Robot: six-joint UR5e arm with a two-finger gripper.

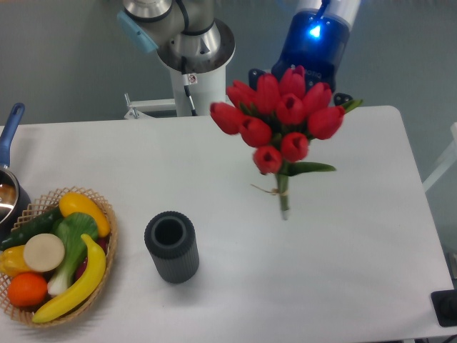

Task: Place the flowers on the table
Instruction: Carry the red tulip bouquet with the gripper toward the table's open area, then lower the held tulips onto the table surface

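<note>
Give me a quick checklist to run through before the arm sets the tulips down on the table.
1. Hold on the flowers: cannot tell; the blooms hide the fingers of the gripper.
2. Bunch tied together: ok, string is around the stems.
3. Stem tips off the table: ok, well clear of it.
4. Bare tabletop around the bunch: ok.
5. Dark cup out of the way: ok, well off to the side.
6. Fruit basket out of the way: ok, at the far edge.
</note>
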